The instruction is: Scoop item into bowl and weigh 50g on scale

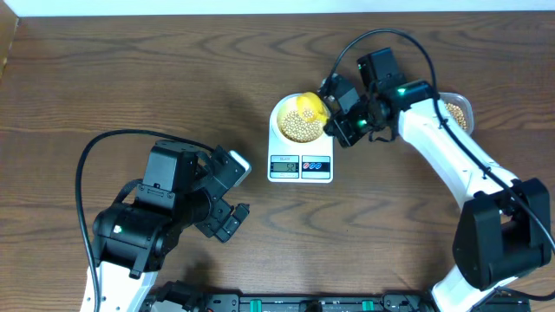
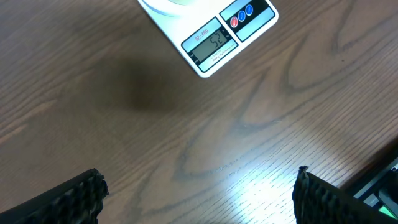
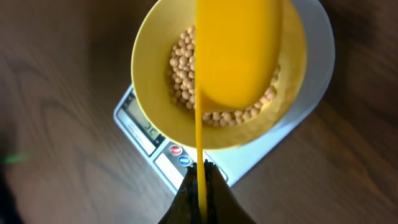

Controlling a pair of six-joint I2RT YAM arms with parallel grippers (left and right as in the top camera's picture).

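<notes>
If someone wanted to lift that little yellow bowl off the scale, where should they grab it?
Probably pinch the bowl by its rim, from straight above, on the side facing the display of the scale. It sits upright and open, its beans lie low, and the yellow scoop in the shut right gripper hangs over the opposite part.

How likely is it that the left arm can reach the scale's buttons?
Probably yes: only bare table lies between the left arm's open jaws and the buttons; the right arm holds the scoop over the bowl, behind them.
</notes>
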